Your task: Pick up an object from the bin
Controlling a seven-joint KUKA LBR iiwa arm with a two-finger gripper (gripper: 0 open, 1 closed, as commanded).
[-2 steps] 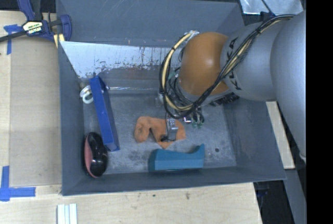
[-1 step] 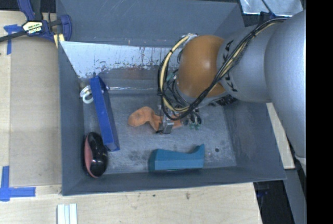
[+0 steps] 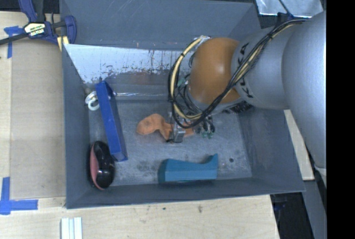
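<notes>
My gripper (image 3: 177,134) is down in the middle of the bin, at the right end of a soft orange lumpy thing (image 3: 150,124) that lies on the floor. The orange thing stretches left from the gripper, and a bit of it shows on the gripper's right side too. A teal block-like thing (image 3: 187,170) with a raised right end lies just below the gripper, near the front wall.
A long blue bar (image 3: 112,121) with a white ring (image 3: 91,101) at its top end lies along the left side. A black and pink oval thing (image 3: 101,164) sits in the front left corner. The arm's orange cover and cables hang over the bin's right half.
</notes>
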